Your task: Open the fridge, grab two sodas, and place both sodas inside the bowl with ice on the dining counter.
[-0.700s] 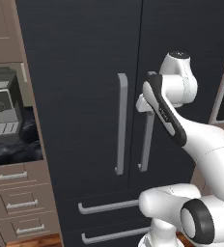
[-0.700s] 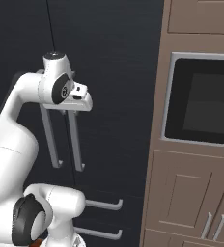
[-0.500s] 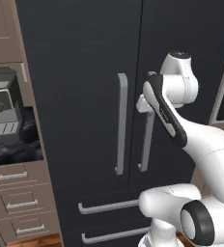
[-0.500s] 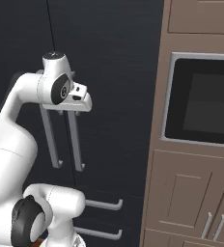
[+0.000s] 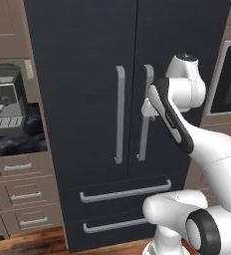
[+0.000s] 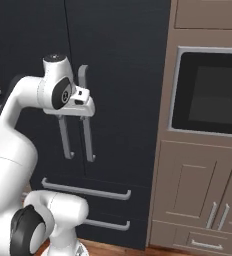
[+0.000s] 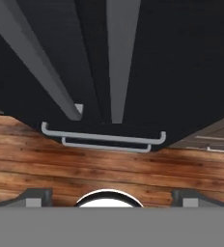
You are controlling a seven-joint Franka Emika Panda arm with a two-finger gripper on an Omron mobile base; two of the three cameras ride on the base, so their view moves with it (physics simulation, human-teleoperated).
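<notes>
The dark charcoal fridge (image 5: 87, 64) stands straight ahead with both doors closed. Its two long grey bar handles (image 5: 120, 114) run side by side down the middle, above two lower drawers (image 5: 125, 191). My gripper (image 5: 147, 115) hangs right in front of the right door's handle (image 5: 145, 134), pointing down; in the right base view the gripper (image 6: 74, 114) covers the upper part of the handles. Both handles (image 7: 119, 58) and the drawer bars (image 7: 102, 137) run away below the gripper in the hand view, where its fingertips (image 7: 34, 195) stand wide apart with nothing between them. The sodas, bowl and dining counter are out of view.
A coffee machine (image 5: 5, 99) sits in a nook left of the fridge, over brown drawers (image 5: 23, 194). Right of the fridge are a built-in oven (image 6: 213, 95) and brown cabinet doors (image 6: 188, 190). Wood floor (image 7: 109, 169) lies below.
</notes>
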